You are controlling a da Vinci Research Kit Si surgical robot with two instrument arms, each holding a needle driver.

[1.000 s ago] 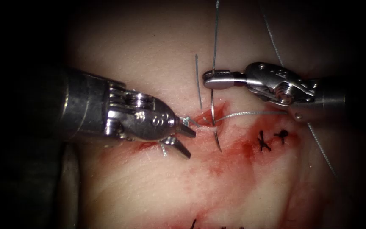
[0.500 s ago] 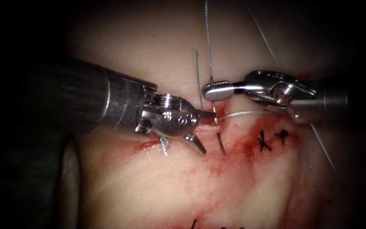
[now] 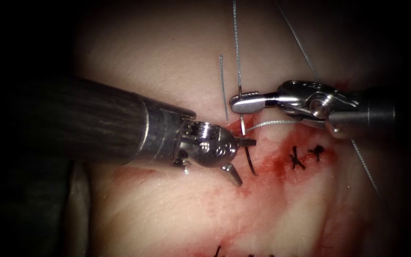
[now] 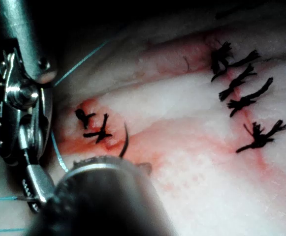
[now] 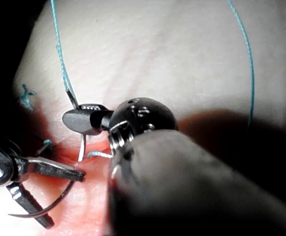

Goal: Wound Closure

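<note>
Change since earlier frames: the left pincer [image 3: 243, 157] has been advanced rightward along the cut toward the needle [image 3: 247, 143], and the needle has hardly been moved, its lower arc and tip still close over the tissue [image 3: 167, 209].

Endoscope view, right pincer [image 3: 236, 102]: pressed together on the needle at its thread end, just far of the cut [image 3: 243, 133].

Endoscope view, needle: hung down from the right pincer across the cut; its middle is met at the cut's red opening by the upper jaw of the left pincer, and its pointed end is seen curving near and right over the red fluid [image 3: 262, 171].

Endoscope view, left pincer: spread, one jaw laid against the needle's mid-curve, the other angled down and near; nothing is clamped.

Endoscope view, thread [image 3: 236, 43]: run from the needle's end up to the far edge; a second length is seen passing from the cut rightward beneath the right tool.

Endoscope view, earlier stitches [image 3: 304, 156]: two dark knots lie right of the needle.

Left wrist view: the needle tip [image 4: 125, 140] is seen rising beside two dark knots [image 4: 94, 126].

Right wrist view: the right pincer [image 5: 71, 119] is seen pinching the needle's end [image 5: 81, 150], the left pincer [image 5: 59, 196] spread about its curve.
</note>
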